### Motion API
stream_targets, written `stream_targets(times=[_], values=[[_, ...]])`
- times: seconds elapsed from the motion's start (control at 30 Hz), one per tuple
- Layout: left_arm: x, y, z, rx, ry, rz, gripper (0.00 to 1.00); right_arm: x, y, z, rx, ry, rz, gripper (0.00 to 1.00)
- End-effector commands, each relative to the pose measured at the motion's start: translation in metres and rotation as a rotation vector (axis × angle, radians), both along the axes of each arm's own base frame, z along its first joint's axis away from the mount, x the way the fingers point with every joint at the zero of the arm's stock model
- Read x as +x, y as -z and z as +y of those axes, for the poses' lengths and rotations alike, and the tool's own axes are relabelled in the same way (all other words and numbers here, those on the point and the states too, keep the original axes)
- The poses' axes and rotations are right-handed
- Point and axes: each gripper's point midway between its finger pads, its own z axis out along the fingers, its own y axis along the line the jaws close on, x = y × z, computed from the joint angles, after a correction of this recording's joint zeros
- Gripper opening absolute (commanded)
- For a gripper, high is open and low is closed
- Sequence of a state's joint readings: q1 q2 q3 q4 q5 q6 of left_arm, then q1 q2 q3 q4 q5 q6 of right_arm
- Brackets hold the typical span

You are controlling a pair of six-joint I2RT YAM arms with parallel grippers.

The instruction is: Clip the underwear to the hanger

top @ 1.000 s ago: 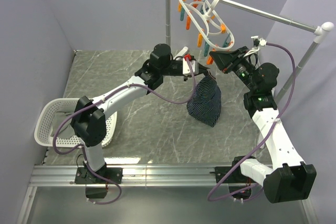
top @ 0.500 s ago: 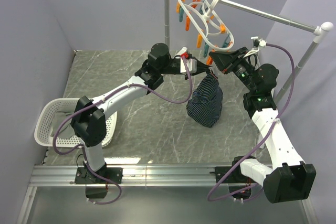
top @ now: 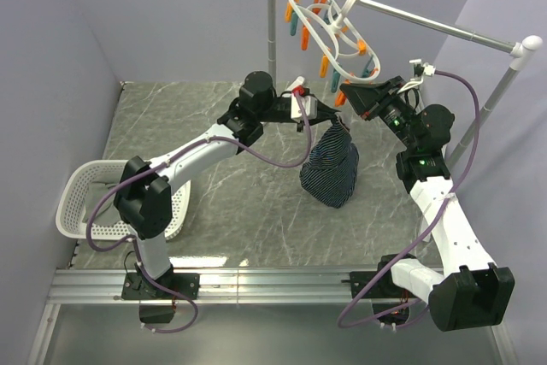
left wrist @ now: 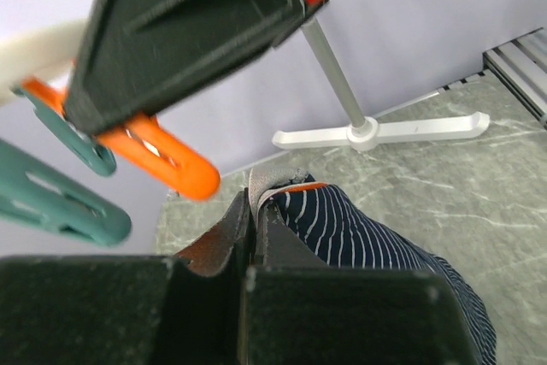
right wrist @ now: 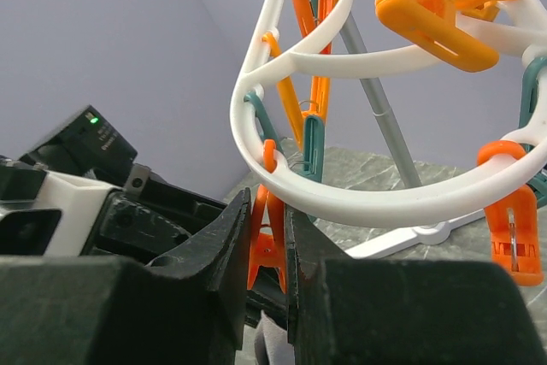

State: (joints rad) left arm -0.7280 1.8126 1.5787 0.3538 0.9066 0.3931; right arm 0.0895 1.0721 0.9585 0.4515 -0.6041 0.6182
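The left gripper (left wrist: 254, 211), pinched shut on the orange-trimmed edge of the underwear (top: 330, 168), has lifted it slightly closer under the hanger (right wrist: 367, 215), just below the orange peg (right wrist: 267, 250) that the right gripper (right wrist: 269, 221) squeezes, so feeding it in looks near. The rail stand (top: 427, 16) crowds behind the hanger; open room lies below and in front of it.

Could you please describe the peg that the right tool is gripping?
Start at the grey rail, where the white hanger hooks on. At the ring's lower edge, one orange peg sits pinched in the right tool; its neighbours hang free.
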Motion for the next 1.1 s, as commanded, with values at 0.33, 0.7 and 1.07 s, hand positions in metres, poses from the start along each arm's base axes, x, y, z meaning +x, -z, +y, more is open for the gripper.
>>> stream_targets(times=[0.33, 0.7, 1.07], values=[[-0.027, -0.037, 0.037, -0.106, 0.122, -0.002, 0.0, -0.018, -0.015, 0.02, 0.029, -0.144, -0.062, 0.0], [-0.037, -0.046, 0.041, -0.18, 0.202, -0.055, 0.0, -0.024, -0.018, 0.026, 0.046, -0.202, -0.077, 0.0], [-0.03, -0.047, 0.035, -0.211, 0.216, 0.012, 0.0, -0.024, -0.02, 0.026, 0.059, -0.209, -0.068, 0.0]])
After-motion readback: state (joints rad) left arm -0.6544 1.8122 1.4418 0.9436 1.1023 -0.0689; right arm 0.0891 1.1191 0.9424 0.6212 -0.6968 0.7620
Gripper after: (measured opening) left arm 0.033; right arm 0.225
